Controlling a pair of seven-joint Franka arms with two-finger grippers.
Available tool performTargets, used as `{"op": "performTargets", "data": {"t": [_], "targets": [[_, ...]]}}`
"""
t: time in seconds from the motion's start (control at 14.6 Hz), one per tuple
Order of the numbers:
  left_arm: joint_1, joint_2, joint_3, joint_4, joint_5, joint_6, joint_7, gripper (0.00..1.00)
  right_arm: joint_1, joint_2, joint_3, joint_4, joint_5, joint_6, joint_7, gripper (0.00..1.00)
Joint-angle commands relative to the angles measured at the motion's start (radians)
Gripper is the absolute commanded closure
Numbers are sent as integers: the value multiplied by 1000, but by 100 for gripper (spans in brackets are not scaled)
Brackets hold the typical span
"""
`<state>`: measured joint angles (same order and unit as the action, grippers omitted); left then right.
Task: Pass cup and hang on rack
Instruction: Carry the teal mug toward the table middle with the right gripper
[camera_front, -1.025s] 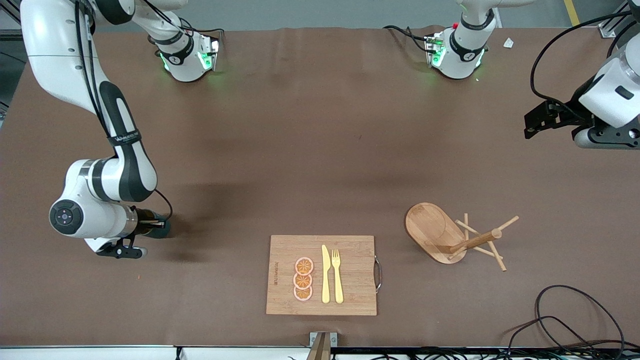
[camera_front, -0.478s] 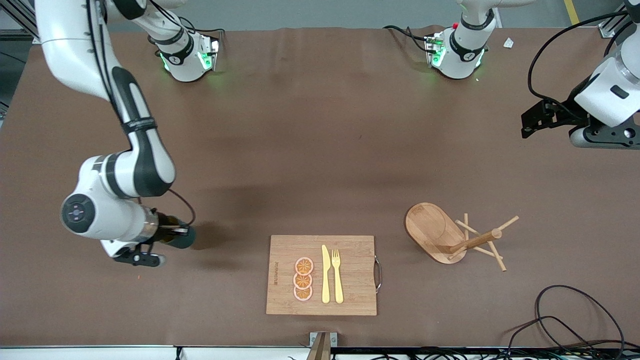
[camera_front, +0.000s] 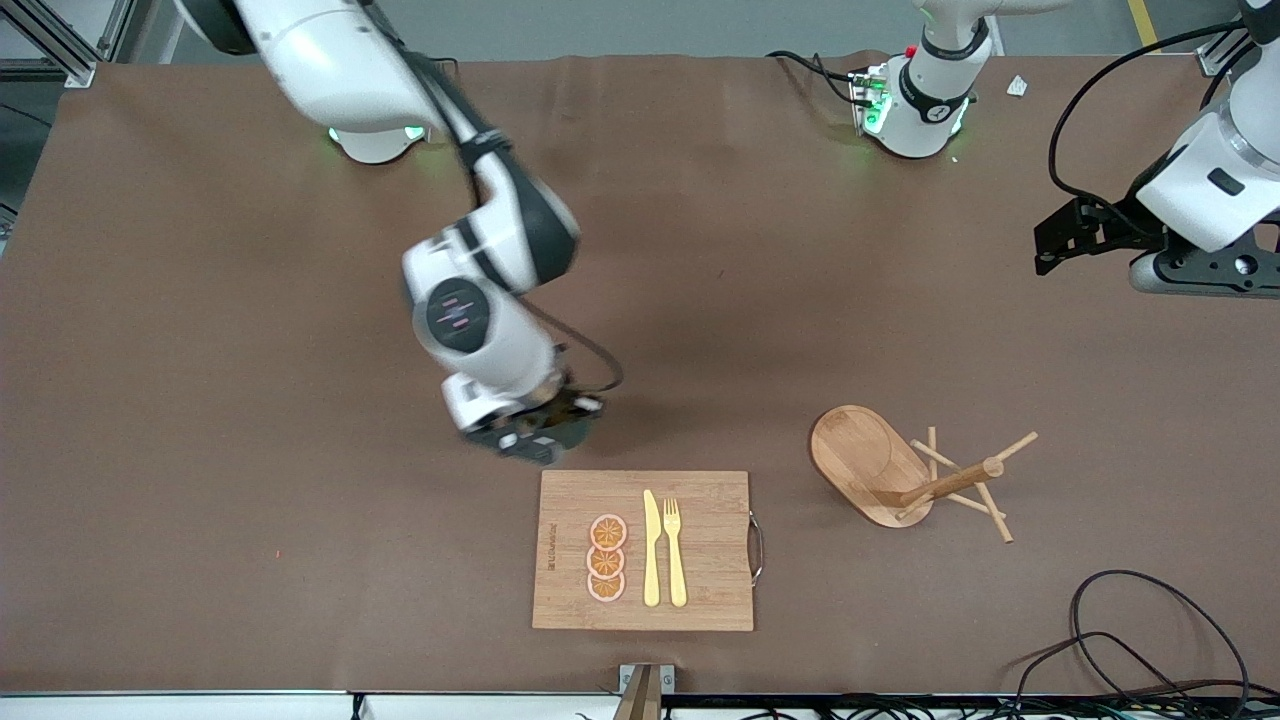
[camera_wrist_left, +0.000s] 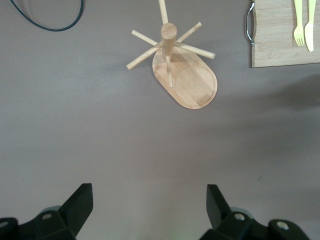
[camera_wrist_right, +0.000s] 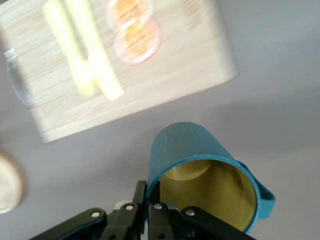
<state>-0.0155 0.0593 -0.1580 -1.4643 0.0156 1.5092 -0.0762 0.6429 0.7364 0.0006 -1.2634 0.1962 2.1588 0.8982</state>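
My right gripper (camera_wrist_right: 152, 202) is shut on the rim of the teal-green cup (camera_wrist_right: 200, 160), one finger inside and one outside; its tan inside and small handle show. In the front view this gripper (camera_front: 545, 430) hangs over the table at the cutting board's edge that lies farthest from the front camera, and the hand mostly hides the cup. The wooden rack (camera_front: 900, 470) stands toward the left arm's end, and also shows in the left wrist view (camera_wrist_left: 175, 65). My left gripper (camera_front: 1052, 242) is open and empty, high above the table; it shows in its wrist view too (camera_wrist_left: 149, 205).
A rectangular wooden cutting board (camera_front: 560, 590) with orange slices (camera_front: 606, 558), a yellow knife (camera_front: 651, 550) and a fork (camera_front: 675, 550) lies near the front edge. Black cables (camera_front: 1150, 640) lie at the front corner by the left arm's end.
My right arm has swung the cup from the right arm's end of the table toward the middle, up to the cutting board. My left gripper has shifted only slightly.
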Motion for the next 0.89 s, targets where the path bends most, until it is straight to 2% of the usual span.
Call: {"op": "performTargets", "data": {"t": [0.0,0.27,0.34,0.55,0.82], "targets": [[-6,-3,-8,9,17,-10,-14,0,52,135,36,120,37,122,115,99],[-8,-1,-9,9,14,-10,-43,0,150,239,55,191,35,291,163,96],[-8,1,-9,9,14,-10,-50,0,152,238,55,191,37,286,163,82],[-23,-4,-9,9,14,-10,-53,0,135,204,46,190,23,227,151,0],[-47,-4,-14,13,14,-10,-57,0,19,126,16,188,26,92,46,0]]}}
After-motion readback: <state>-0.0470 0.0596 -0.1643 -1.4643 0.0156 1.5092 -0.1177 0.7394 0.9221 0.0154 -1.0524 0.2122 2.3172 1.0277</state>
